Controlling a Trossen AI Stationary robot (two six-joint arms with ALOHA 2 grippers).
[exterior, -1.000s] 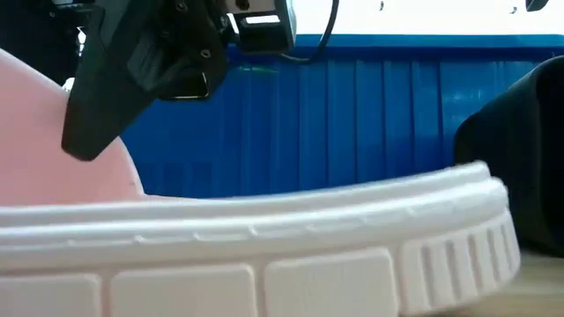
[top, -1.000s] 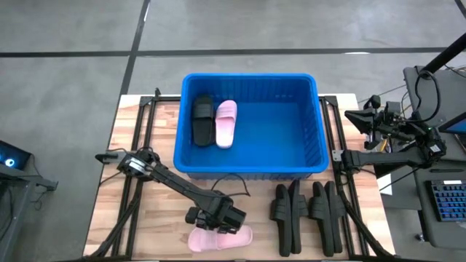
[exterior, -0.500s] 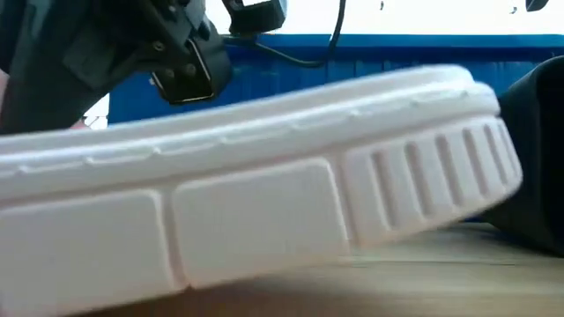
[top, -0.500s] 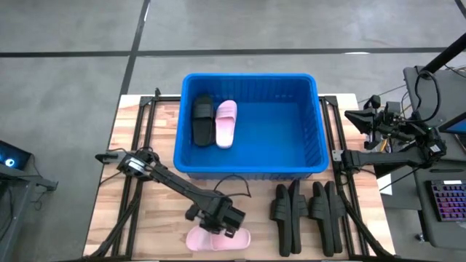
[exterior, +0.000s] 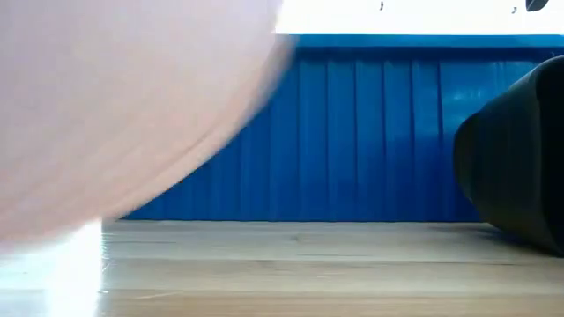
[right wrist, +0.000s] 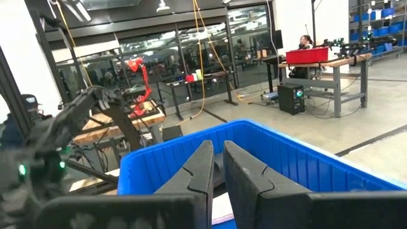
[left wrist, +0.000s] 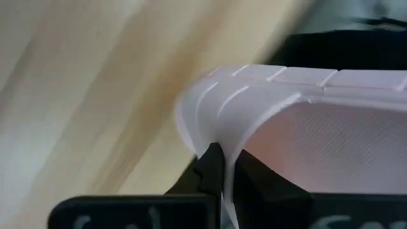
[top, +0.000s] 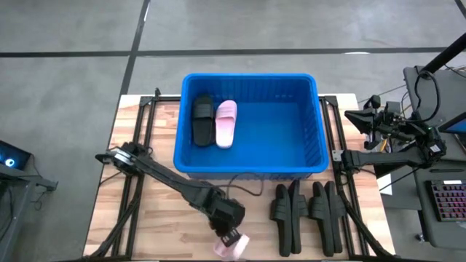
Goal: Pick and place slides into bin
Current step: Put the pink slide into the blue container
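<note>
Because the bin (top: 251,124) already holds one black slide (top: 202,120) and one pink slide (top: 226,123), the left hand (top: 230,238) pinches the other pink slide (top: 233,249) by its edge above the worktop's (top: 164,218) near edge, presumably to carry it in. Right hand (right wrist: 216,172) waits pressed together.

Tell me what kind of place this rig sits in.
Probably an industrial robotics lab or workshop: the concrete floor around the wooden table, the workbenches with equipment stretching across a large hall, and a keyboard beside the rig.
</note>
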